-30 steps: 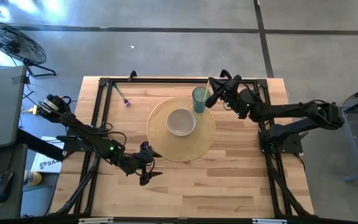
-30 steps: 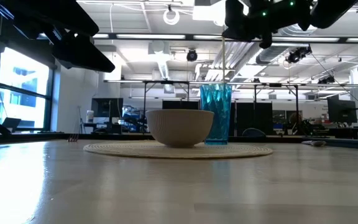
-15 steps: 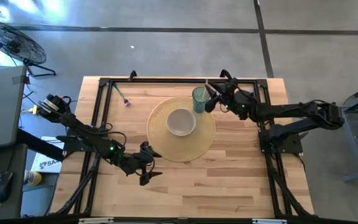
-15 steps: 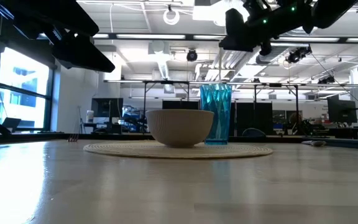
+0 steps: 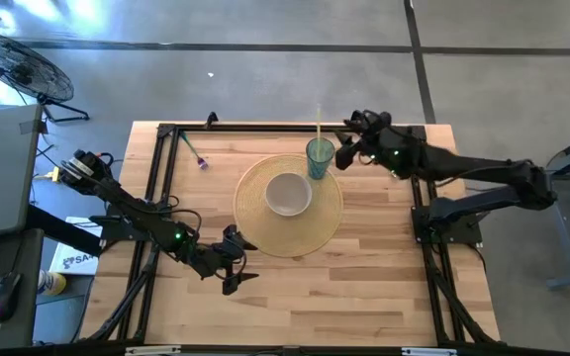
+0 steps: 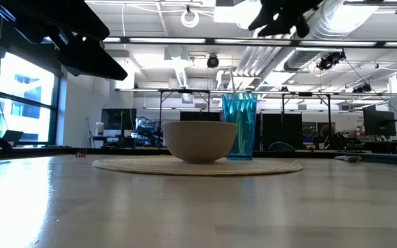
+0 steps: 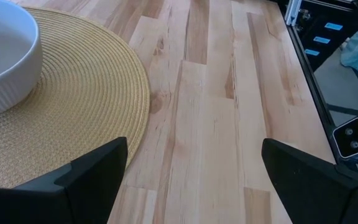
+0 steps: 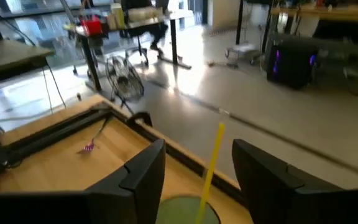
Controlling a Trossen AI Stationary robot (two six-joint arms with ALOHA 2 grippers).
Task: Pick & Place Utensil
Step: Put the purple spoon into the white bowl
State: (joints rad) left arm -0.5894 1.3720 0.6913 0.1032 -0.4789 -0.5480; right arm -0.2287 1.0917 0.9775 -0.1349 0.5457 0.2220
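Right gripper (image 5: 345, 154) sat just past the cup's (image 5: 319, 158) 3 o'clock side, fingers apart and holding nothing; in my right wrist view the yellow utensil (image 8: 210, 168) ran up between the two fingers (image 8: 143, 171) without touching them. Utensil stood in the teal cup, tilted toward 12 o'clock. Cup sat on the woven mat (image 5: 315, 223) at the white bowl's (image 5: 288, 194) 1 o'clock. I had the left gripper (image 5: 234, 267) parked at the mat's 7 o'clock, fingers wide apart, empty. A purple-tipped item (image 5: 194, 151) lay at the table's (image 5: 364, 287) 10 o'clock corner.

Yellow utensil (image 8: 211, 163) stands in green cup (image 8: 188, 210).
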